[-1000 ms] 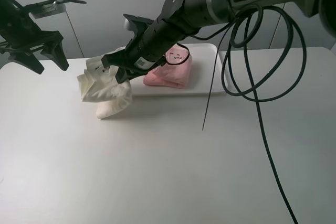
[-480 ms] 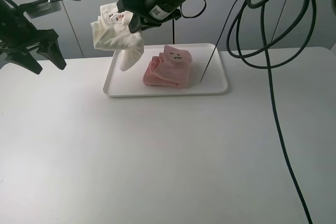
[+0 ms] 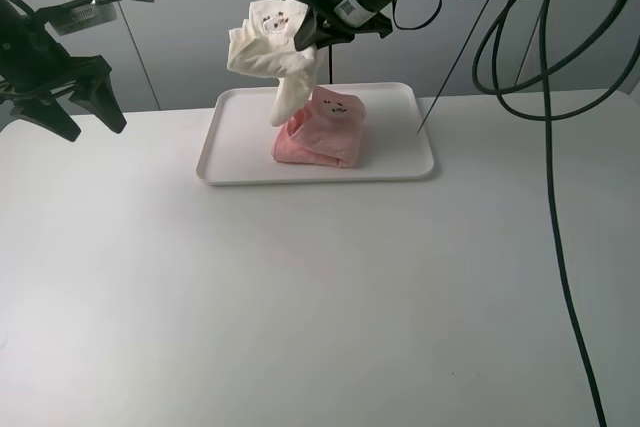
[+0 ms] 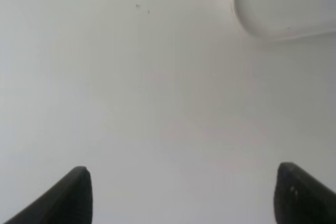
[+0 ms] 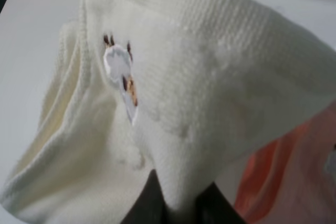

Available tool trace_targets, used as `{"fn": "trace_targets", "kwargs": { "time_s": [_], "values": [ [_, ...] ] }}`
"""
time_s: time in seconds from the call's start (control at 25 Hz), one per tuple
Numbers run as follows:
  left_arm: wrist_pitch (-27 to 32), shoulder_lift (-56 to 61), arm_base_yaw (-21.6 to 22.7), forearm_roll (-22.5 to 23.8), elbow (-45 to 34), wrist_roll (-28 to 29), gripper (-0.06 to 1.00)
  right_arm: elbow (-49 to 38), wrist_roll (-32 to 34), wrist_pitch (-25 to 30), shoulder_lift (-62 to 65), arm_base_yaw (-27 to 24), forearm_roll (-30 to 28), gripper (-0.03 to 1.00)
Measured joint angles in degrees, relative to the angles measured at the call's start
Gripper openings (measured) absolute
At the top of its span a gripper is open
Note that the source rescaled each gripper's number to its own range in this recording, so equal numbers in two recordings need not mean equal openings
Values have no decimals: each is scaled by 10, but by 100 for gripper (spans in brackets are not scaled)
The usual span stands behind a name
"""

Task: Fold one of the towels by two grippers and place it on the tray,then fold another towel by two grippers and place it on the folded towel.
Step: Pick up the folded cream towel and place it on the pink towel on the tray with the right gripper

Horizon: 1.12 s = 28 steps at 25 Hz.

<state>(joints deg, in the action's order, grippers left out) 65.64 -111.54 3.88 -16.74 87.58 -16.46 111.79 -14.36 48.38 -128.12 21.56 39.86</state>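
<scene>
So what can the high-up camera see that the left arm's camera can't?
Only the high view shows the cream towel hanging from the right gripper above the folded pink towel. Only the left wrist view shows the left gripper's open fingertips up close, with nothing between them. Both show the white table and the tray.

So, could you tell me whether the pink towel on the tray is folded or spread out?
Folded: the pink towel sits as a small thick bundle on the tray, covering only its middle.
</scene>
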Motion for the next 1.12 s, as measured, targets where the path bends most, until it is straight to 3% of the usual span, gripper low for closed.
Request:
{"fn": "trace_targets", "kwargs": {
  "time_s": [0.2,0.52,0.92,1.12],
  "values": [
    [13,0,0,0,0,0,96,0,2,15,-18,-25,27,5],
    [18,0,0,0,0,0,96,0,2,20,-63,-29,24,5],
    [18,0,0,1,0,0,96,0,34,12,-91,-29,-101,5],
    [18,0,0,1,0,0,96,-13,44,4,-92,-30,-106,8]
  ]
}}
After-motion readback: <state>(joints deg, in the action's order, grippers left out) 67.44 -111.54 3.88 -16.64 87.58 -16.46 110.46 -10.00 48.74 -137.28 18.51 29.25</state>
